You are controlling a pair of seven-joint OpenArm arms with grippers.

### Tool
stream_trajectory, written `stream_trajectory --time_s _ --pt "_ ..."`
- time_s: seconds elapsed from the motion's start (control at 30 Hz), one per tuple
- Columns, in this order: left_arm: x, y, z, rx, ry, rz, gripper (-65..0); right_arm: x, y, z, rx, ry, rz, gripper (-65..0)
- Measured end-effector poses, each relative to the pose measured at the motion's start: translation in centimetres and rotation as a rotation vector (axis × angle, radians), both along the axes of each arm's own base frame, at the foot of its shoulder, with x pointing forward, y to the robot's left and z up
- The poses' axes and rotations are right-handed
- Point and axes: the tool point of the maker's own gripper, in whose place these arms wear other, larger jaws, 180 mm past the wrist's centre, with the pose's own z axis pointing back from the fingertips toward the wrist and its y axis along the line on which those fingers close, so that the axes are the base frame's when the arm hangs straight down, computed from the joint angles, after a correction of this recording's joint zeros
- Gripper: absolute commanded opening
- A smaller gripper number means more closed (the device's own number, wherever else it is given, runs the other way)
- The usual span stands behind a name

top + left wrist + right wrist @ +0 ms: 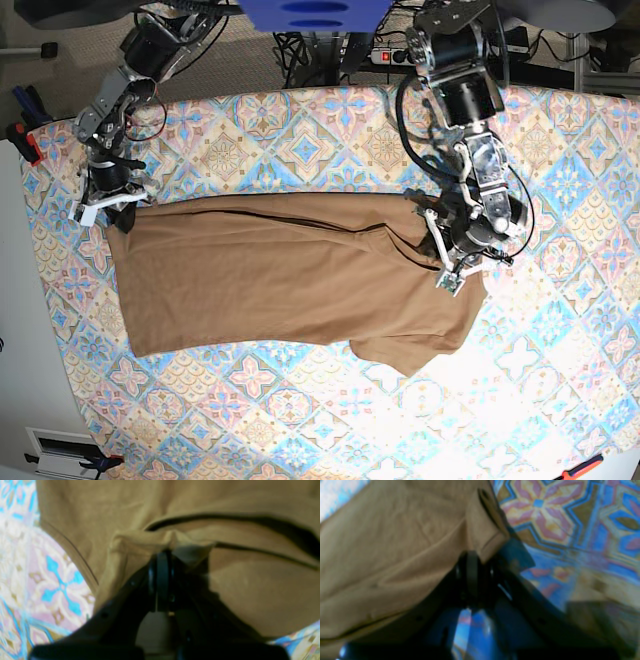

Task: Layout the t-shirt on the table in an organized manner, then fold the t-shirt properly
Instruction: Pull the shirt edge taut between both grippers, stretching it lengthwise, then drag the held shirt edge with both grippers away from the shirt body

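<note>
No legible text, labels, brands, numbers or signs appear in any view. The t-shirt (290,280) is plain and unprinted, and the table (560,400) cloth carries only a tile pattern of floral motifs, with no lettering.

At twelve o'clock you have a blue disc (315,13), with a power strip (392,56) just right of it and tangled cables (310,48) beneath.
</note>
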Motion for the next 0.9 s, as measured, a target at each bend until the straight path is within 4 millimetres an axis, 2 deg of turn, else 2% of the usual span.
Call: stream_trajectory --time_s 0.07,0.23,0.4,0.47,0.57,0.6,0.67,0.77,0.83,0.9 --pt "0.0 0.1 -0.1 -0.001 0.002 0.005 -65.0 -1.0 -0.4 0.3 -0.025 0.006 -0.004 -65.0" --pt "-0.6 -0.1 -0.3 -0.017 -0.017 0.011 -65.0 -1.5 -1.1 1.1 -0.090 0.063 0.000 -65.0" --pt "-4.0 1.1 0.9 0.060 -0.008 0.049 -65.0 -2.1 -2.1 2.2 -0.151 0.093 -0.013 -65.0" --pt "-4.4 0.9 2.3 0.057 -0.050 0.051 -65.0 -2.2 -2.6 3.0 -0.174 0.086 -0.022 -65.0" --pt "-3.2 -0.1 5.7 0.057 -0.169 0.021 -65.0 -1.9 -3.0 4.5 -0.210 0.058 -0.024 -65.0" --pt "-3.4 -0.4 5.8 0.058 -0.175 0.011 -65.0 -2.0 -3.0 4.7 -0.214 0.060 -0.020 -65.0" --pt "-4.4 -0.6 5.4 0.059 -0.159 -0.003 -65.0 -2.9 -2.8 4.0 -0.203 0.122 -0.011 -65.0" --pt "-6.6 0.1 4.5 0.096 -0.105 0.006 -65.0 -3.9 -2.5 3.0 -0.182 0.189 -0.001 -65.0" --pt "-6.4 0.2 4.8 0.102 -0.116 0.012 -65.0 -4.3 -2.4 2.5 -0.170 0.223 0.002 -65.0" --pt "-5.7 0.0 5.4 0.092 -0.142 0.009 -65.0 -4.3 -2.3 2.4 -0.164 0.232 0.003 -58.3"
